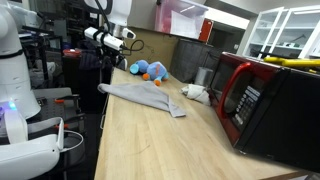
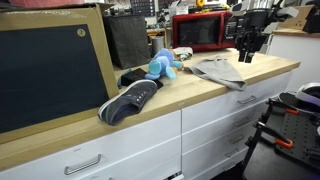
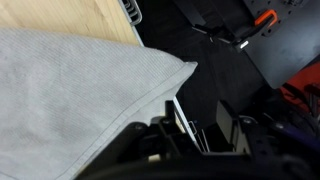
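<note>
Six items are listed from left to right, as seen in an exterior view over the wooden counter (image 2: 150, 115). A flat, dark panel (image 2: 50, 65) in a pale frame is leaned at the far left. A dark shoe (image 2: 130, 100) with a light sole is laid next to it. A blue plush toy (image 2: 162, 66), soft and rounded, is placed just behind the shoe. A red microwave (image 2: 200, 32), box-shaped and glossy, is set at the back. The grey cloth (image 2: 220, 70), matte and loosely folded, is spread near the right end of the counter. The gripper (image 2: 247, 50), black and angular, is held above the cloth's right part. White drawers (image 2: 200, 130) with bar handles are fitted below.

The shoe and the panel are shown most clearly in that view. In an exterior view taken along the counter (image 1: 150, 140), the cloth (image 1: 140, 95) is seen lying at the counter's edge. The gripper (image 1: 125, 42) is seen above that edge. The plush toy (image 1: 150, 70) is seen beyond the cloth. A small white object (image 1: 195, 92) is seen just beside the microwave (image 1: 270, 100).

In the wrist view, the cloth (image 3: 70, 90) is seen to fill the left half as a smooth, fine fabric. Its corner is projected past the counter (image 3: 90, 15) over dark floor. The gripper (image 3: 203, 112) is seen released: the jaws are spread, with two dark fingers (image 3: 181, 120) visible and nothing clamped between them. Contact between the fingers and the cloth is not made.
</note>
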{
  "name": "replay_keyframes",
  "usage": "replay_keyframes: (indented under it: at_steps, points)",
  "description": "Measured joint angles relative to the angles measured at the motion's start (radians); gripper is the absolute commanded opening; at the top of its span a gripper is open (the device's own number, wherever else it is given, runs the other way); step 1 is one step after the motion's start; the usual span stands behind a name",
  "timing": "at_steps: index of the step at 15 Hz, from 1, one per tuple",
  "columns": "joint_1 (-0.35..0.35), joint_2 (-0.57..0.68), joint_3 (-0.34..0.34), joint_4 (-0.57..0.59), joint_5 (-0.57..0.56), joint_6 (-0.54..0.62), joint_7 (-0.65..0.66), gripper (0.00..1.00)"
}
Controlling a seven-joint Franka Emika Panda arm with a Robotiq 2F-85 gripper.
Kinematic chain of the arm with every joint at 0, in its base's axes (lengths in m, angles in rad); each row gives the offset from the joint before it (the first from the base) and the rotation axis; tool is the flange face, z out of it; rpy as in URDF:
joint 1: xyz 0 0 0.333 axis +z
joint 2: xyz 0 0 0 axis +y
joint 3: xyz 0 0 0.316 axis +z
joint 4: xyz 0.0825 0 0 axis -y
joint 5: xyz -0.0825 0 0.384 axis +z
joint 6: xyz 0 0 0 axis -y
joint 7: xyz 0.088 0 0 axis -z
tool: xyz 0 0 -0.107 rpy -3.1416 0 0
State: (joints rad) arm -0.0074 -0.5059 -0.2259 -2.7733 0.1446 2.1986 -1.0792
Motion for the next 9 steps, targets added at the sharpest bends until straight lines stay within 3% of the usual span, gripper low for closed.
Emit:
replay_keyframes:
  at_steps: [3,9]
  points:
    - [0.004,-0.057,-0.008,0.001,0.050,-0.006,0.010,0.99]
    - [0.064,-0.027,0.018,0.017,0.125,0.127,0.127,1.00]
